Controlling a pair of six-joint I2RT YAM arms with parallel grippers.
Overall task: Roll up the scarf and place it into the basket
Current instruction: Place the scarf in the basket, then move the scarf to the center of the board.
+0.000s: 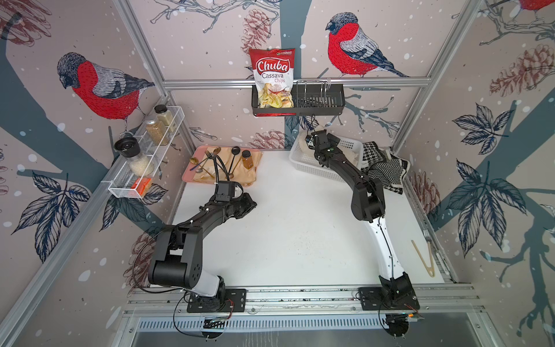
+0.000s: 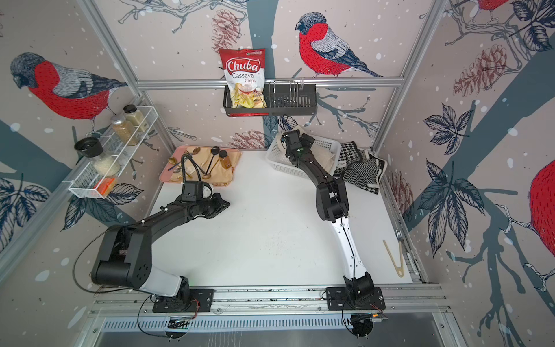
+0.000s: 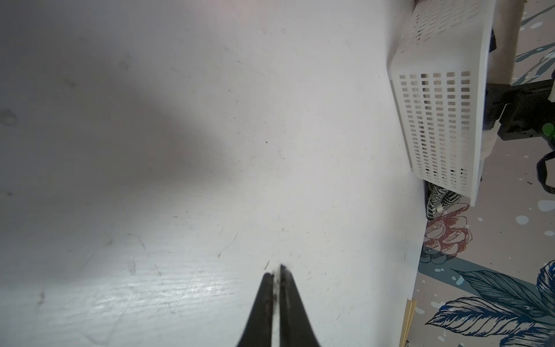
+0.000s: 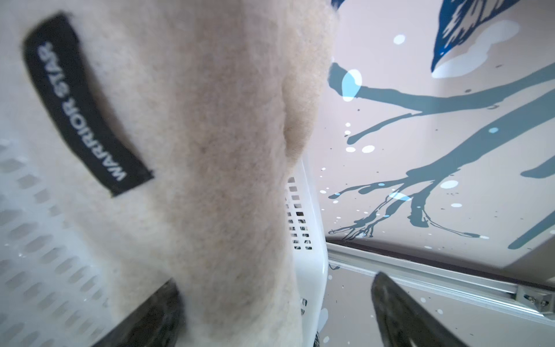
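The right hand is over the basket and its jaws are spread wide. One finger lies against the cream scarf, while the other stands clear outside the basket's long back wall, so nothing is pinched.

The scarf sits bundled inside the basket with its black label showing. One fold bulges over the rim at that back wall.

This looks like the release, with the task close to finished. To do it well, I'd lift straight up from the basket with the jaws wide, so the finger touching the fleece can't snag it and drag the roll back out. That fold over the rim may want a nudge inward first.

The left hand hovers above the bare table, well apart from the basket. Its jaws are pressed together with nothing between them.

A black-and-white patterned cloth lies just beside the basket, on the side away from the left hand.
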